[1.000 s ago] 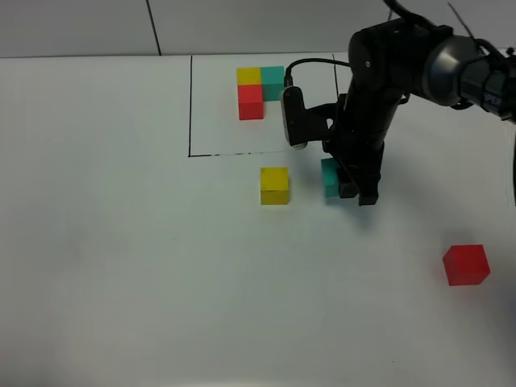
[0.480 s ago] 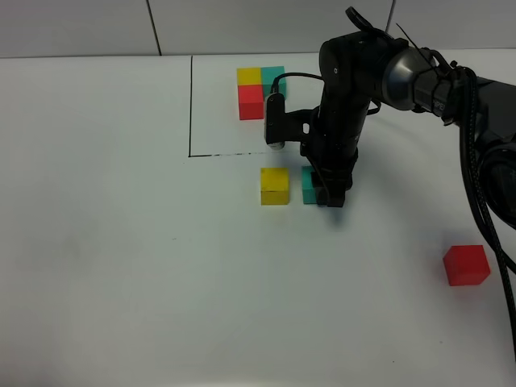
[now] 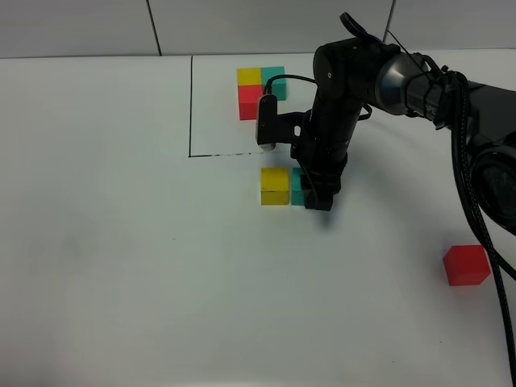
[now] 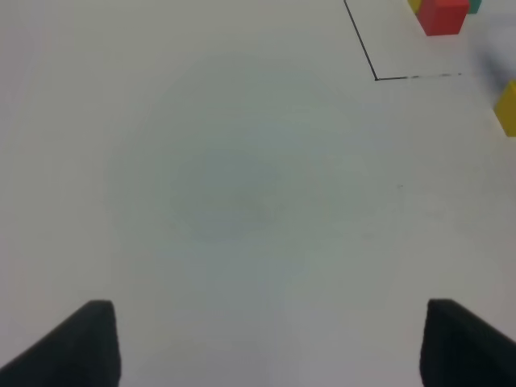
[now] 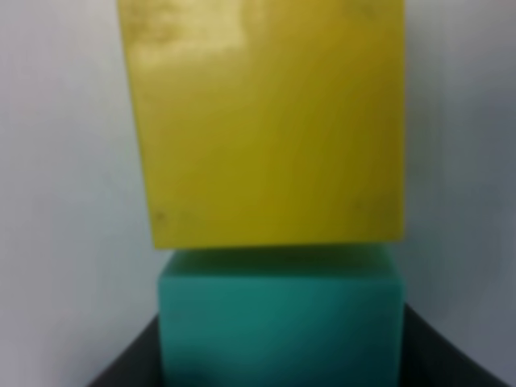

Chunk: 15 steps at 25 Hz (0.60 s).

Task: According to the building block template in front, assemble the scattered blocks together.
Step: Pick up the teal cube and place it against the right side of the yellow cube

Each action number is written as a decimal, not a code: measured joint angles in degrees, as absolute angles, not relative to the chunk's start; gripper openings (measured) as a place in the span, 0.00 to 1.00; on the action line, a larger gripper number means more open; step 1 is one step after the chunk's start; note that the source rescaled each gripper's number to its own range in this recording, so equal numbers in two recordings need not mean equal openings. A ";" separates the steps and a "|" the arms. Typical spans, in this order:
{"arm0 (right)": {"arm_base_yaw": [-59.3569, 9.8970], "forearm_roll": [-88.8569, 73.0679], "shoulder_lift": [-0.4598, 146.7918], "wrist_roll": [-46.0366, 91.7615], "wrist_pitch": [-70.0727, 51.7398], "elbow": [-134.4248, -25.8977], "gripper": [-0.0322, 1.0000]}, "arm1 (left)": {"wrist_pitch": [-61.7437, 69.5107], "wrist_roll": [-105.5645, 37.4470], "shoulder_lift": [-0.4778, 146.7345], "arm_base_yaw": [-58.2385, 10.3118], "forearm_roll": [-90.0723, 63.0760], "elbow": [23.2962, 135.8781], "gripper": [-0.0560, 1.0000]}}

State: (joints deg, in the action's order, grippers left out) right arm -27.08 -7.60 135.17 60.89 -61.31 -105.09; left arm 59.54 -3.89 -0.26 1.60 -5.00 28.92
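Right wrist view: the right claw [image 3: 316,197] is closed on the teal cube [image 5: 278,322]. Its dark fingers [image 5: 121,372] show on either side of the cube's lower edge. The yellow cube [image 5: 266,121] fills the picture directly past the teal one.

From the exterior high view, the teal cube [image 3: 297,187] sits just off the right side of the yellow cube [image 3: 274,186], mostly hidden by the arm that reaches down over it. Both cubes are down on the white bench [image 3: 121,242]. Just behind the yellow cube runs the near line of the black rectangle [image 3: 190,105]. Farther back, inside that rectangle, stands the template [image 3: 260,90]: yellow and teal side by side, with red below the yellow. The red cube [image 3: 466,265] lies well apart from the yellow cube, off to the right and nearer the camera, alone on the bench.

The left claw [image 4: 274,347] is spread wide with nothing between its fingers, and only bare bench lies under it. In its wrist view the yellow cube [image 4: 508,105] shows at the picture's edge, well away from the claw.
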 joint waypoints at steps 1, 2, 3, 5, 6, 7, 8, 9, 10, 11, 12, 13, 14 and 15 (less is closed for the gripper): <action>-27.08 -7.60 135.15 60.89 -61.31 -105.14 0.06 | 59.54 -3.89 -0.26 1.60 -5.00 28.92 0.72; -27.08 -7.65 135.22 60.89 -61.37 -105.14 0.06 | 59.54 -3.89 -0.26 1.60 -5.00 28.92 0.72; -27.08 -7.71 135.22 60.89 -61.48 -105.21 0.06 | 59.54 -3.89 -0.26 1.60 -5.00 28.92 0.72; -27.08 -7.71 135.22 60.89 -61.52 -105.21 0.06 | 59.54 -3.89 -0.26 1.60 -5.00 28.92 0.72; -27.08 -7.71 135.22 60.89 -61.52 -105.21 0.06 | 59.54 -3.89 -0.26 1.60 -5.00 28.92 0.72; -27.08 -7.71 135.22 60.89 -61.52 -105.21 0.06 | 59.54 -3.89 -0.26 1.60 -5.00 28.92 0.72; -27.08 -7.71 135.22 60.89 -61.52 -105.21 0.06 | 59.54 -3.89 -0.26 1.60 -5.00 28.92 0.72; -27.15 -7.71 135.22 60.89 -61.52 -105.21 0.06 | 59.54 -3.89 -0.26 1.60 -5.00 28.92 0.72; -27.27 -7.59 135.22 60.89 -61.52 -105.21 0.06 | 59.54 -3.89 -0.26 1.60 -5.00 28.92 0.72; -27.38 -7.44 135.22 60.89 -61.52 -105.21 0.06 | 59.54 -3.89 -0.26 1.60 -5.00 28.92 0.72; -27.59 -7.45 135.22 60.89 -61.46 -105.21 0.06 | 59.54 -3.89 -0.26 1.60 -5.00 28.92 0.72; -27.77 -7.45 135.22 60.89 -61.30 -105.21 0.06 | 59.54 -3.89 -0.26 1.60 -5.00 28.92 0.72; -27.83 -7.45 135.22 60.89 -61.17 -105.21 0.06 | 59.54 -3.89 -0.26 1.60 -5.00 28.92 0.72; -27.91 -7.45 135.22 60.89 -61.10 -105.21 0.06 | 59.54 -3.89 -0.26 1.60 -5.00 28.92 0.72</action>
State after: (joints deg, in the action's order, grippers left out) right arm -27.91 -7.45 135.22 60.89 -61.10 -105.21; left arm 59.54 -3.89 -0.26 1.60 -5.00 28.92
